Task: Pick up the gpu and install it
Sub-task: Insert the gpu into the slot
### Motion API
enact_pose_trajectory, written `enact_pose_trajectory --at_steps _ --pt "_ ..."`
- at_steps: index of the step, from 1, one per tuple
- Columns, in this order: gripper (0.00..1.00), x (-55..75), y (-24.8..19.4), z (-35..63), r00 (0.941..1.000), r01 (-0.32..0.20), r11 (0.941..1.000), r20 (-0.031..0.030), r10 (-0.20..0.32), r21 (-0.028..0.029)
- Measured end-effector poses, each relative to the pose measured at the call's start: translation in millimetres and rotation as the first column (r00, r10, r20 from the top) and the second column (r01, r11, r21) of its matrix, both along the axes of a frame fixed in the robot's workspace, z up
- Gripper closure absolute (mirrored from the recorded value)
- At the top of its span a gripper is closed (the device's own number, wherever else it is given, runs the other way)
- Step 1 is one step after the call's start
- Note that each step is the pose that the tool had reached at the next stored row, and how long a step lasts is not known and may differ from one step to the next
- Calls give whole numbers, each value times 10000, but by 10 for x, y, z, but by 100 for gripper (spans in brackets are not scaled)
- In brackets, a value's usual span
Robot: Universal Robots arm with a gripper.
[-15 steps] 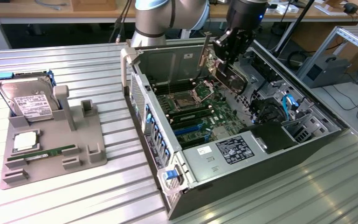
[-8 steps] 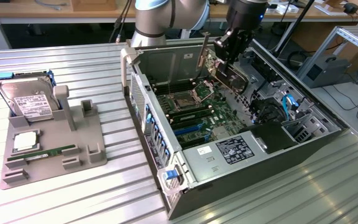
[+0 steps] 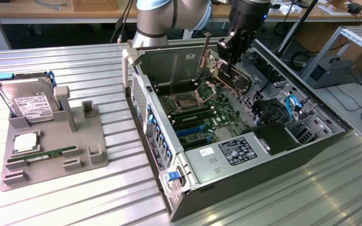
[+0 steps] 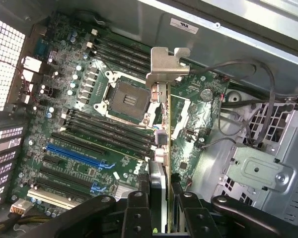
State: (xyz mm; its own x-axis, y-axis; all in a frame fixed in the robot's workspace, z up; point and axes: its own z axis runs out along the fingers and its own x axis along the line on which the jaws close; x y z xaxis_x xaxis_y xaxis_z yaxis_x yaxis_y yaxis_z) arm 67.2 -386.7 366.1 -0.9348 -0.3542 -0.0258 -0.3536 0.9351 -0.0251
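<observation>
**Q:** How far along are you?

**A:** The pick-up is done. My gripper is closed on the gpu, one finger on each face of the card. I hold it on edge in the air above the far end of the open computer case. Its silver bracket is the end nearest the case's far wall.

**Q:** And the install?

**A:** Not done, as I judge it. The card hangs clear above the motherboard and sits in no slot. The blue slots lie bare, off to one side of the card's edge.

**Q:** What else is on the worktop?

**A:** The case lies on its side, filling the half of the ribbed metal worktop on the exterior view's right. Near the worktop's edge on the exterior view's left stands a grey holder. It carries the hard drive and the green RAM stick.

**Q:** Can you read any writing?

**A:** No. The hard drive has a white label, the power supply a dark one with pale print, and the case wall a white sticker. The print on all three is too small to read, and I can make out no brand.
</observation>
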Motion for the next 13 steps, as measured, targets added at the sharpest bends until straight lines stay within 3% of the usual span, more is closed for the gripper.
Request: enact_pose_trajectory --at_steps 13 --pt "73 0 0 0 9963 -858 9963 0 858 1"
